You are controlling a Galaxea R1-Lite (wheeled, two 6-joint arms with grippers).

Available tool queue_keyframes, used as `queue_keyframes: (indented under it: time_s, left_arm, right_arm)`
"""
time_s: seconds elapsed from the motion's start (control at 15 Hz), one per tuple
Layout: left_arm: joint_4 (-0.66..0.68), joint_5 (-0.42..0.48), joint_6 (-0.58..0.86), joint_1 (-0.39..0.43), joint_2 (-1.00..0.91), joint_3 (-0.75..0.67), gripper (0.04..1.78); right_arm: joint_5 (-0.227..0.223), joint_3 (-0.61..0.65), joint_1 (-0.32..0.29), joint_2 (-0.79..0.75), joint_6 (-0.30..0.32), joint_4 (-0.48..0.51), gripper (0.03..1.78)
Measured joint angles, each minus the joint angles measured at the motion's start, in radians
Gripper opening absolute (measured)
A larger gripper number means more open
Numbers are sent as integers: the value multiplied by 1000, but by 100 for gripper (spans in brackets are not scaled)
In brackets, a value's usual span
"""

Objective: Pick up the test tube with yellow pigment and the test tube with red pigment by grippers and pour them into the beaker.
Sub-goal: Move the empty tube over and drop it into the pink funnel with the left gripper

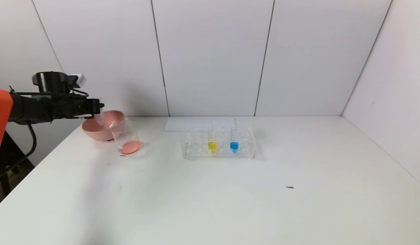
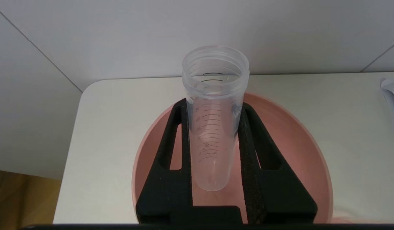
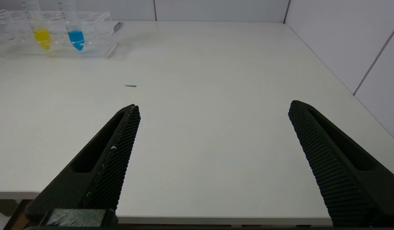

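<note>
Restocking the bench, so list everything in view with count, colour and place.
Empty tube: 1, clear, in left gripper over bowl.
Beaker: 1, clear, red liquid inside, beside bowl.
Bowl: 1, pink, table's far left.
Rack: 1, clear, mid table.
Yellow tube: 1, in rack.
Blue tube: 1, in rack.
Paper: 1, white, behind rack.
Table: 1, white.
Left gripper: shut on tube.
Right gripper: open, over table's near right.

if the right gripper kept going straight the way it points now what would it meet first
Probably nothing near: the open right gripper points across bare table toward the back wall. The tube rack sits well off to one side, though depth is hard to judge.
</note>
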State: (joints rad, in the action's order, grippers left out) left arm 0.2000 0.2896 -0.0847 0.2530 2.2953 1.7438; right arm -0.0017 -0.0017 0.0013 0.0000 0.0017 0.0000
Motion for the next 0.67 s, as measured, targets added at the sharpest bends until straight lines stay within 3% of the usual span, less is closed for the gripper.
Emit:
queue_keyframes:
  time_s: [0.67]
  left_arm:
    - [26,13,-5,26,59,0,45]
  right_arm:
    - [0,0,0,0,0,0,170]
